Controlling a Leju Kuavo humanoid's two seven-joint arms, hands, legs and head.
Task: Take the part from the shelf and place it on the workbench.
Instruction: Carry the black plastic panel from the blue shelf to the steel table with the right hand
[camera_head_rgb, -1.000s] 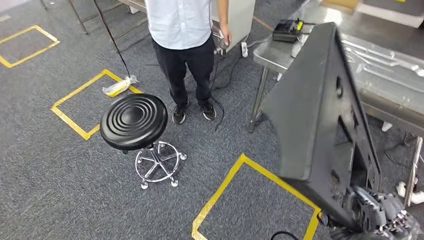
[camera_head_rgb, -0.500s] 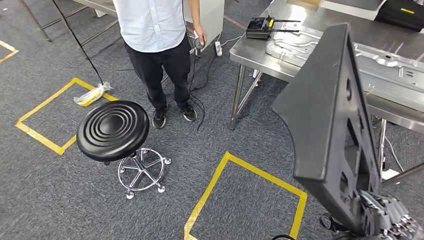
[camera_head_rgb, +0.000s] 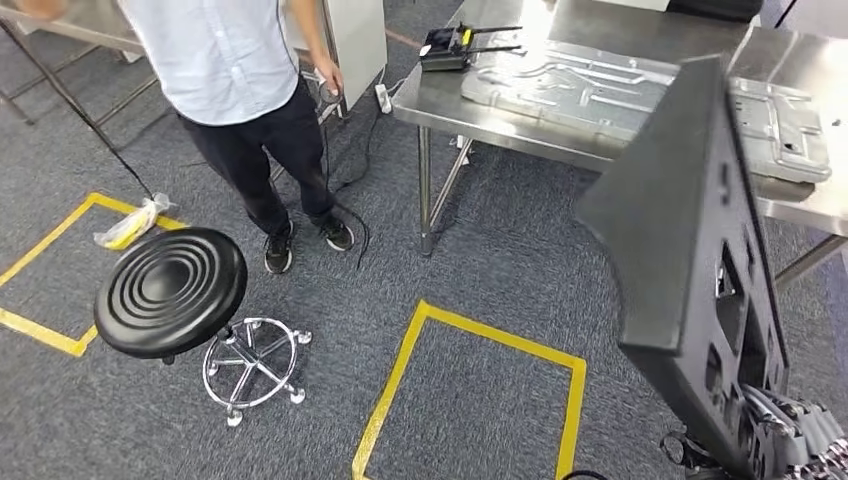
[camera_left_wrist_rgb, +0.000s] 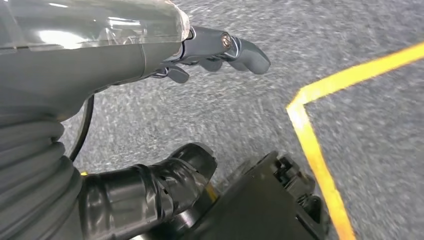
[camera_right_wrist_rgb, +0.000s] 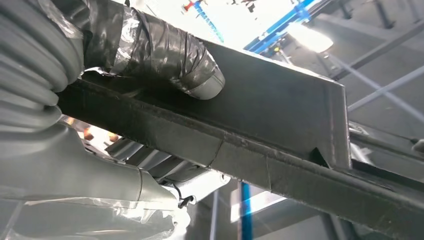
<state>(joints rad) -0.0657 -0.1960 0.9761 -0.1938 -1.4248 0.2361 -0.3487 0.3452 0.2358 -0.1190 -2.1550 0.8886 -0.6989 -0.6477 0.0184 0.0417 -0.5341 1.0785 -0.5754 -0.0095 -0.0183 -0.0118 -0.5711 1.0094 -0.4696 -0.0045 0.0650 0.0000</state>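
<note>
**Black part held upright near the steel table**

The large black triangular part (camera_head_rgb: 690, 260) is being held upright at the right of the head view, its lower corner being gripped by the right hand (camera_head_rgb: 795, 435). In the right wrist view the thumb (camera_right_wrist_rgb: 165, 55) is being pressed down on one face of the part (camera_right_wrist_rgb: 280, 110), with the other fingers (camera_right_wrist_rgb: 145, 157) being curled beneath its edge, so the part is being clamped between them. The part is being carried above the carpet, near the front edge of the table (camera_head_rgb: 470, 95) but apart from it.

The left hand (camera_left_wrist_rgb: 150, 50) is being seen over the grey carpet in the left wrist view, holding nothing, with its fingers (camera_left_wrist_rgb: 240, 50) only slightly bent and apart from the thumb (camera_left_wrist_rgb: 165, 185).

On the table a flat pressed metal sheet (camera_head_rgb: 600, 85) and a small black device with antennas (camera_head_rgb: 447, 47) are lying. A person (camera_head_rgb: 235, 80) is standing beside the table. A black round stool (camera_head_rgb: 170, 290) is standing near yellow tape lines (camera_head_rgb: 480, 335) on the floor.
</note>
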